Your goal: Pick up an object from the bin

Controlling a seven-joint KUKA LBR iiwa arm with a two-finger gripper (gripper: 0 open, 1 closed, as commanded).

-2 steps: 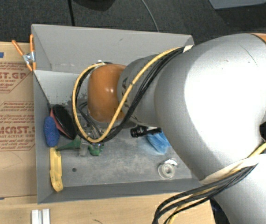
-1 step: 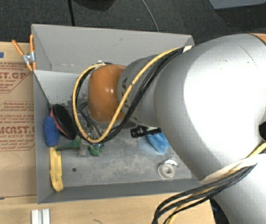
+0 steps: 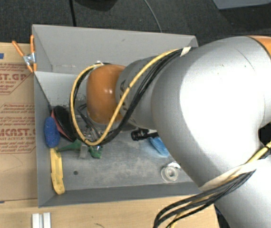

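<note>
Grey metal bin (image 3: 126, 170) on a light wooden tabletop (image 3: 21, 4), scuffed floor, gripper (image 3: 85, 147) low at the left end over a green thing (image 3: 71, 147), grip state impossible to tell, blue oblong (image 3: 51, 132) and yellow strip (image 3: 56, 171) just beside.

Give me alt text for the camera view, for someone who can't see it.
A grey robot arm reaches down into the left part of a grey bin, near a green thing, a blue oblong and a yellow strip.

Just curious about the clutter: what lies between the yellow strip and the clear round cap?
The stretch from yellow strip to clear round cap is bare grey bin floor in the camera view, save one dark speck.
</note>
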